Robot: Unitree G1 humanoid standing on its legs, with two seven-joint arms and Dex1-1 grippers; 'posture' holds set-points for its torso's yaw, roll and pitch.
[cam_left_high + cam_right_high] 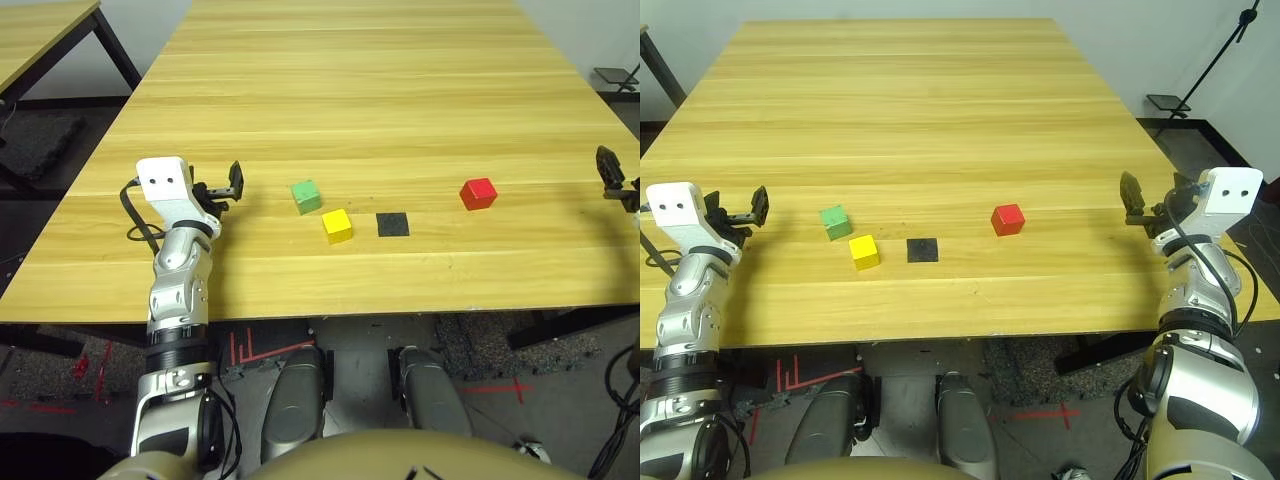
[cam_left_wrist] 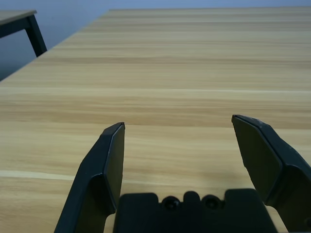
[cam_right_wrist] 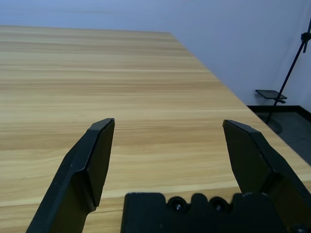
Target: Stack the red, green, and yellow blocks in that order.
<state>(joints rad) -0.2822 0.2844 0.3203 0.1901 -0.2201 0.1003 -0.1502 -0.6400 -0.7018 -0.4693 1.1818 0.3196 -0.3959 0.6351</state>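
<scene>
At the left of the surface [image 1: 350, 110], the left gripper [image 2: 178, 121] hovers with its fingers wide apart, nothing between them. To its right sits the green block [image 1: 306, 197], then the yellow block [image 1: 338, 226], a little nearer the robot; whether their corners touch is hard to tell. Just beside the yellow one lies the black patch [image 1: 392, 224]. Farther right, the red block [image 1: 478, 194] stands alone. At far right, the right gripper [image 3: 168, 121] hovers, fingers wide apart and empty.
</scene>
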